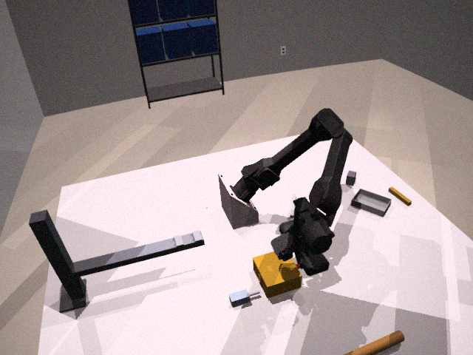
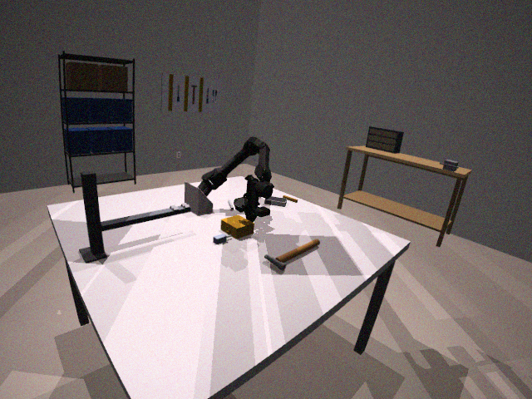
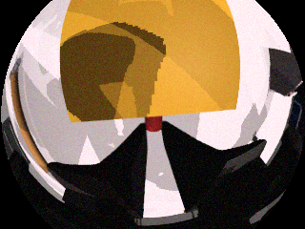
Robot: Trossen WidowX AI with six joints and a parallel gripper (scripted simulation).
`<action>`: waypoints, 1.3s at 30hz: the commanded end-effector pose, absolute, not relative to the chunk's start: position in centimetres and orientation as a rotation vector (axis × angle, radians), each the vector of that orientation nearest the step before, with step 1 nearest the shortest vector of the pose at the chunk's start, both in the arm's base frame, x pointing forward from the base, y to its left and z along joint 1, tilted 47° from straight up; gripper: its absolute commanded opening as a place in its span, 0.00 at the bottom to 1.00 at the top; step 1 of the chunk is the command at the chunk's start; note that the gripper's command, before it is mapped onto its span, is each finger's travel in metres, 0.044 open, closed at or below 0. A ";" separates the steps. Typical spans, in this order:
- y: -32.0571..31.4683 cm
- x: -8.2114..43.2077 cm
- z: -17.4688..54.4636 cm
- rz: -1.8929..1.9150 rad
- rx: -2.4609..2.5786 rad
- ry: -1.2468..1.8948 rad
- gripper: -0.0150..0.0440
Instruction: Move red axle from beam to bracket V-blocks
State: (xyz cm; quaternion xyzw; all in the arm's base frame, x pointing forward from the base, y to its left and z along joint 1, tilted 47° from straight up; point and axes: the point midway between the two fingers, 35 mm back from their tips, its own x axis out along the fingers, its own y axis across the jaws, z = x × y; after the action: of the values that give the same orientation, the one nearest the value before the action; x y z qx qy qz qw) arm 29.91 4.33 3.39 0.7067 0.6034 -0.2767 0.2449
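Hand [image 1: 300,266] [image 2: 252,218] [image 3: 152,126] clenched on axle [image 1: 298,265] [image 3: 153,124], beam [image 1: 273,269] [image 2: 235,224] [image 3: 195,67] just ahead. Likely stiff, light, maybe slippery; exposed stub's the place to grip.

From here the blocky rectangular beam [image 1: 276,273] [image 2: 236,226] [image 3: 191,62] is plain amber-yellow, mottled with brown shadow, and the short round axle end [image 1: 298,265] [image 3: 153,123] is deep red. That jointed metal arm [image 1: 294,152] [image 2: 233,163] is black all over. The long cylindrical hammer handle [image 1: 378,344] [image 2: 300,250] looks orange-brown, and the flat tabletop [image 1: 152,210] [image 2: 171,300] white, streaked with grey bands.
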 end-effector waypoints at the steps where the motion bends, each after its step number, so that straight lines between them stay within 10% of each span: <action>1: 4.3 29.9 3.4 -0.755 1.929 1.647 0.26; 39: 7.7 30.7 7.1 -0.758 1.931 1.648 0.25</action>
State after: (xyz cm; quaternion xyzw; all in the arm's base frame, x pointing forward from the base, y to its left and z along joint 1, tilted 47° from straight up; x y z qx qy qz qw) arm 30.51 7.29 6.47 0.7057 0.6034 -0.2807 0.2433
